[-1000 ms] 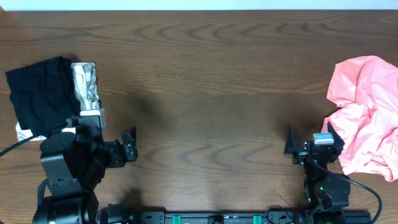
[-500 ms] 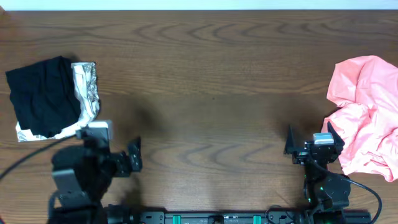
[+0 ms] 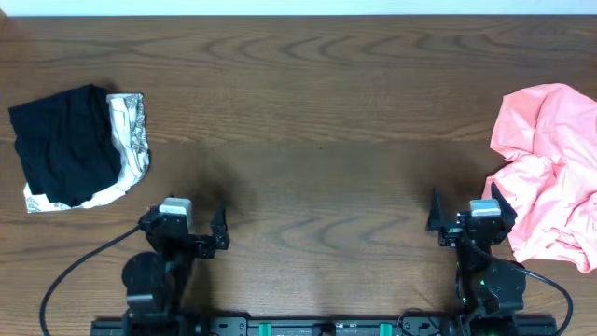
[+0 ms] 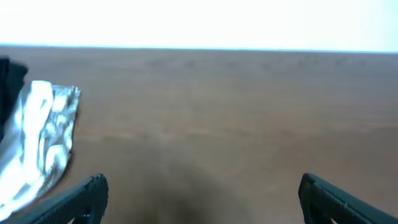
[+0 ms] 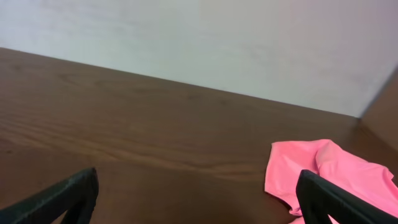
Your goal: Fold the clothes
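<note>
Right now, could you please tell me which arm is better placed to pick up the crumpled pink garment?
Right, probably: the right tool, open, sits beside the pink garment, while the left tool sits near the black garment.

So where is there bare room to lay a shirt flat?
The table's whole middle is bare, between the black shirt on the patterned garment at left and the pink garment at right. Crowded: those two ends, and the near edge by the left claw and right claw.
</note>
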Motion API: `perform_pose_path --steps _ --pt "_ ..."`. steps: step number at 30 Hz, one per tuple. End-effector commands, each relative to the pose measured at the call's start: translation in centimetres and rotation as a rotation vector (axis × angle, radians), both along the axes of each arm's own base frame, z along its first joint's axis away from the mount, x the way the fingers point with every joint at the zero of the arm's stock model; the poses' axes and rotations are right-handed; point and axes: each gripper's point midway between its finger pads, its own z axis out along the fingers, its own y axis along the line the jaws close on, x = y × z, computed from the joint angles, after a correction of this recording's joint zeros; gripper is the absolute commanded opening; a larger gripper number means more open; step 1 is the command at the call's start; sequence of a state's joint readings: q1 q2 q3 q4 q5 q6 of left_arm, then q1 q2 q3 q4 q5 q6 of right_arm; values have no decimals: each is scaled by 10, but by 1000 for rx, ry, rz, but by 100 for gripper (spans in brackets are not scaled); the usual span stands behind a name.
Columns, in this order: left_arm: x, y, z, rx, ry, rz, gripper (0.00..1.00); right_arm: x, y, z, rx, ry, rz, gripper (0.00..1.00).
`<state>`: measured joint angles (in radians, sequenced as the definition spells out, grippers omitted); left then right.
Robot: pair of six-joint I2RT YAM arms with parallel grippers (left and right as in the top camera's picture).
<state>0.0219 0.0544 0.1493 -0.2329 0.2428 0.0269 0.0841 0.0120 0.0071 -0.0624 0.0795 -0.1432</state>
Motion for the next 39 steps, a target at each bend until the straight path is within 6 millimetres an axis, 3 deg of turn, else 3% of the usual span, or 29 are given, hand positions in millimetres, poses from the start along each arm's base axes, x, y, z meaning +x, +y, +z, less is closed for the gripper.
perform_pose_path --steps 1,10,15,20,39 --pt "4 2 1 8 -72 13 98 0 -4 0 -12 -1 -18 99" --pt "13 8 14 39 -214 43 98 0 -4 0 -12 -1 -17 99" --pt "13 8 6 39 -179 42 98 0 -4 0 -12 -1 -18 99" --pt "11 8 -16 39 -90 40 98 0 -4 0 -12 -1 -17 99" --pt "11 8 -15 39 -94 41 98 0 -4 0 -12 -1 -18 99"
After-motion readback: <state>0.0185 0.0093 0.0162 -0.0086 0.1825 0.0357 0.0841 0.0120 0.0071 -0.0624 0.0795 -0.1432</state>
